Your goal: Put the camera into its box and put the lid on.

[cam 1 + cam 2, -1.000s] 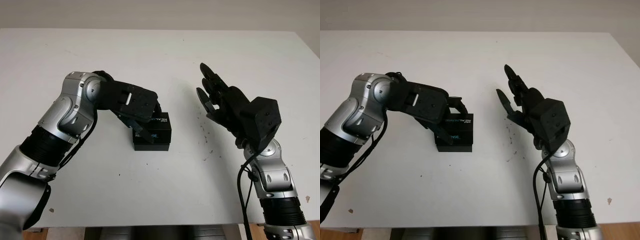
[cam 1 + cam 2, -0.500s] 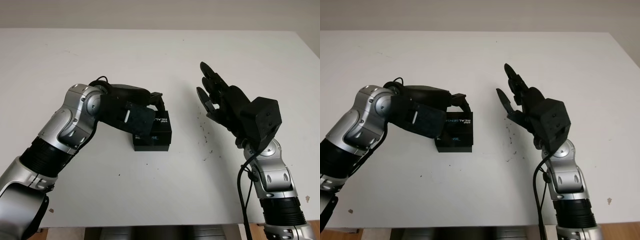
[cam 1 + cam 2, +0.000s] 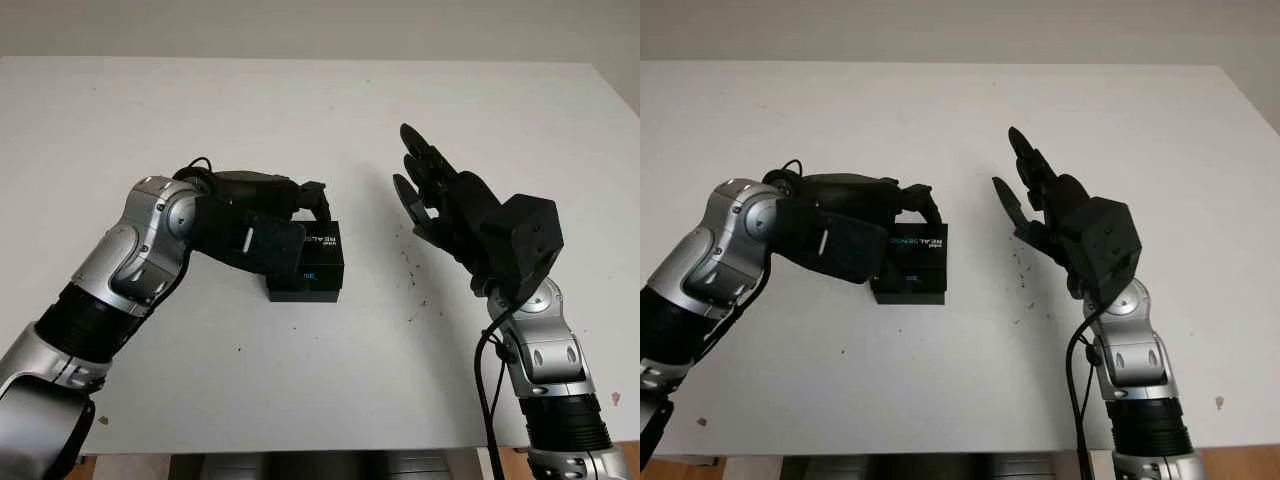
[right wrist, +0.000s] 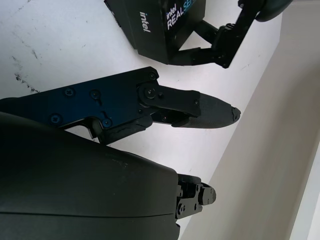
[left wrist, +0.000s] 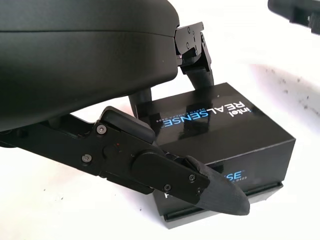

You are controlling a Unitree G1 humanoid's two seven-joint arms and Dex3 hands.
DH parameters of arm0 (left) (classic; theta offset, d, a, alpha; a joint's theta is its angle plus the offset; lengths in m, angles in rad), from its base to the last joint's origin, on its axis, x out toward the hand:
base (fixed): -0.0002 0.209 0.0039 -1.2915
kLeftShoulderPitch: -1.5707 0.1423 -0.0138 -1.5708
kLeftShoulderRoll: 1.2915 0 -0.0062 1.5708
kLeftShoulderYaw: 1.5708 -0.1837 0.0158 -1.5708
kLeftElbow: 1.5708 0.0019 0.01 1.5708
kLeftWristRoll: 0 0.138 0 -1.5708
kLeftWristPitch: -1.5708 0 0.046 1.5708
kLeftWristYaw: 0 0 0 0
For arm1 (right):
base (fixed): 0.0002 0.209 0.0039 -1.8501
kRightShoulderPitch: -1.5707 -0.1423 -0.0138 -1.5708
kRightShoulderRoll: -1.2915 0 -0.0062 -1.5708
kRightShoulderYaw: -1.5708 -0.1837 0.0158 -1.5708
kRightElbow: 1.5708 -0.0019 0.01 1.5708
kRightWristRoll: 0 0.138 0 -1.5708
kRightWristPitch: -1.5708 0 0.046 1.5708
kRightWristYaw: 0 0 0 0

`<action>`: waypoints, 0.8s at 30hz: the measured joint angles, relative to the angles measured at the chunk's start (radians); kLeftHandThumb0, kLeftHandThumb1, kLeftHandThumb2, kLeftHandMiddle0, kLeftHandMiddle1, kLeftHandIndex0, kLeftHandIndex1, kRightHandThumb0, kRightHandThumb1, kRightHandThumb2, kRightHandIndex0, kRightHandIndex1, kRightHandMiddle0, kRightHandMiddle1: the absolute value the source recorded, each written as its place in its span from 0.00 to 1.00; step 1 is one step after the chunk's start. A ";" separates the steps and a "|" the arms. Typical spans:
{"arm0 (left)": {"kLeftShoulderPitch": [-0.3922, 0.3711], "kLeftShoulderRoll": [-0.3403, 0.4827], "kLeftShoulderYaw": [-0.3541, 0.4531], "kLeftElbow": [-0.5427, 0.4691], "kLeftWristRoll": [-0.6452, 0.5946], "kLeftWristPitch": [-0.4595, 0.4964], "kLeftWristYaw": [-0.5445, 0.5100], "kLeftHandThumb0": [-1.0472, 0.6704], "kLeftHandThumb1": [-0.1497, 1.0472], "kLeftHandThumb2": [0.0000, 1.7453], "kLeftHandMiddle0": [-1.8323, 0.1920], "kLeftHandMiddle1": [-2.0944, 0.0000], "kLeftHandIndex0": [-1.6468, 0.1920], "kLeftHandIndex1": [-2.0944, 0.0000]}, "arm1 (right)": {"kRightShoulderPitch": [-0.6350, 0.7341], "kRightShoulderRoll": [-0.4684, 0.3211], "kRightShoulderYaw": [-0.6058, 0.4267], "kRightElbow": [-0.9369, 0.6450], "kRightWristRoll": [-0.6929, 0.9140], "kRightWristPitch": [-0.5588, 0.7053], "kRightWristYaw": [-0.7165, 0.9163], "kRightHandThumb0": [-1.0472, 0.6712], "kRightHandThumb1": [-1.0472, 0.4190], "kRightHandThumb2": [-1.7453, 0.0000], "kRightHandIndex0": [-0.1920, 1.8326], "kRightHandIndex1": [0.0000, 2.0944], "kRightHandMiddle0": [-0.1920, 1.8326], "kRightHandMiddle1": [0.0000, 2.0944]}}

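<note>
White table (image 3: pixel 300 400) all around, with our black RealSense box (image 3: pixel 312 268) as the anchor near the middle. Lid (image 5: pixel 220 120) looks already seated on the base, so the camera's presumably inside, though we can't see it. Our left hand (image 3: pixel 270 225) is on the box's left side, fingers (image 5: pixel 200 182) wrapped around it front and back. Our guess is that it's light, stiff cardboard with slick printed faces, so squeezing the long sides low down seems safest. Right hand (image 3: pixel 440 200) hangs open to the box's right, well apart, fingers spread. Compared with a second ago, the left hand has closed its fingers on the box; the right hasn't budged.
</note>
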 measured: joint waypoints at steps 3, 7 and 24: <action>0.051 -0.009 0.020 -0.028 0.011 0.000 0.081 0.38 1.00 0.07 0.71 0.01 0.86 0.08 | 0.000 0.000 0.000 0.000 0.000 -0.001 0.000 0.23 0.00 0.69 0.10 0.03 0.10 0.03; 0.086 -0.014 0.019 -0.041 0.051 -0.034 0.152 0.46 1.00 0.13 0.66 0.00 0.91 0.10 | 0.000 0.000 0.000 0.000 0.001 -0.001 0.002 0.23 0.00 0.69 0.10 0.03 0.10 0.03; 0.107 -0.032 0.041 -0.081 0.065 0.003 0.169 0.48 1.00 0.15 0.70 0.00 0.91 0.17 | 0.001 0.000 0.001 -0.001 -0.003 0.005 -0.001 0.23 0.00 0.68 0.10 0.03 0.10 0.03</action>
